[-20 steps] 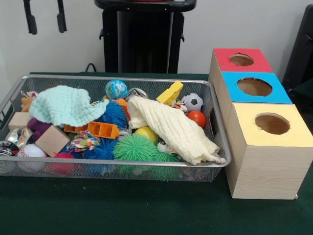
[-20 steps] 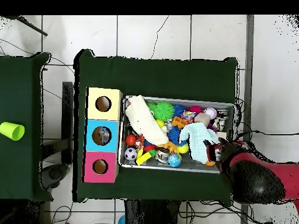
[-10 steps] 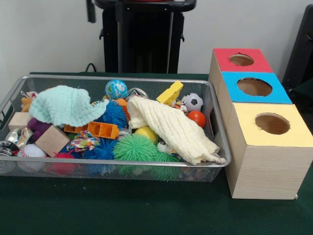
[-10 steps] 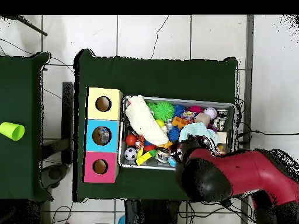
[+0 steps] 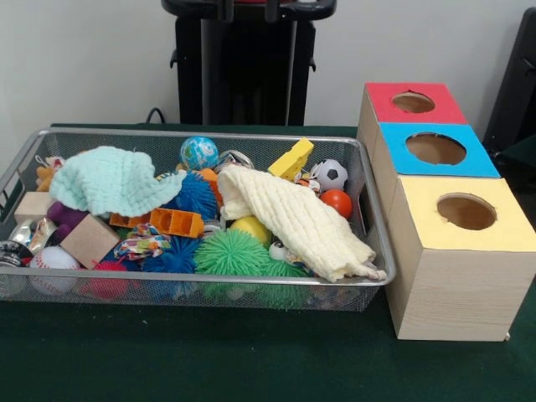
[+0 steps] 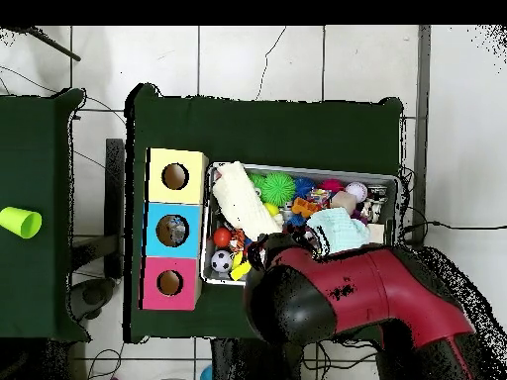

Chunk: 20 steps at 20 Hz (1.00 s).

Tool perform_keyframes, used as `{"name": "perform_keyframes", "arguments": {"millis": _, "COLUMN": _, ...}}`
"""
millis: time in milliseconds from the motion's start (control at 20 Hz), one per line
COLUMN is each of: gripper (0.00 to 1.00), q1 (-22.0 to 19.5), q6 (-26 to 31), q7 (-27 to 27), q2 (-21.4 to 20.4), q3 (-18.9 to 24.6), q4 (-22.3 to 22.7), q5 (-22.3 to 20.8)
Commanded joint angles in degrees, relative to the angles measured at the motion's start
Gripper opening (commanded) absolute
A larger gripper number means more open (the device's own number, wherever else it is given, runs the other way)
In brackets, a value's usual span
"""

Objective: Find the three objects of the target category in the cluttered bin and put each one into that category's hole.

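We see only the two tips of the pincer [image 5: 247,10] at the top edge of the front view, set apart from each other, high above the back of the wire bin [image 5: 373,243]; whether they count as open we cannot tell from so little. From overhead the red and black arm [image 6: 347,297] covers the near side of the bin and hides the pincer itself.

Below the tips, along the back of the bin, sit a blue globe ball [image 5: 199,152], a yellow block [image 5: 291,159] and a small football [image 5: 330,174], with an orange ball [image 5: 337,203] just in front of the football. A pale yellow cloth [image 5: 293,219] drapes across the middle, down to the front right corner. A mint green cloth [image 5: 113,178] lies over the left part. Between them we see a blue spiky ball [image 5: 198,196], an orange block [image 5: 176,222], a green spiky ball [image 5: 232,252] and a yellow ball [image 5: 250,229]. At the left end are a wooden cube [image 5: 89,241] and a baseball [image 5: 54,258].

To the right of the bin stand three wooden boxes in a row, each with a round hole: the red-topped box [image 5: 412,102] farthest, the blue-topped box [image 5: 435,149] in the middle, the yellow-topped box [image 5: 466,213] nearest. We can read no writing or labels anywhere. Overhead, a green cup [image 6: 20,222] lies on a separate side table [image 6: 40,297].
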Motion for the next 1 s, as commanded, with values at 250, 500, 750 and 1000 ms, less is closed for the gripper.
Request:
{"name": "perform_keyframes", "arguments": {"millis": 250, "gripper": 1.0, "q1": 2.0, "q6": 1.3, "q7": 8.2, "q2": 1.7, "q3": -9.4, "q4": -1.4, "q5": 2.6}}
{"name": "perform_keyframes", "arguments": {"millis": 500, "gripper": 1.0, "q1": 4.5, "q6": -2.4, "q7": 9.4, "q2": 4.5, "q3": -13.0, "q4": -2.4, "q5": -0.2}}
{"name": "perform_keyframes", "arguments": {"millis": 750, "gripper": 1.0, "q1": 5.2, "q6": -2.9, "q7": 8.1, "q2": 2.3, "q3": -14.1, "q4": -2.0, "q5": 2.1}}
{"name": "perform_keyframes", "arguments": {"millis": 1000, "gripper": 1.0, "q1": 8.5, "q6": 1.6, "q7": 8.9, "q2": 3.3, "q3": -16.1, "q4": -7.6, "q5": 2.9}}
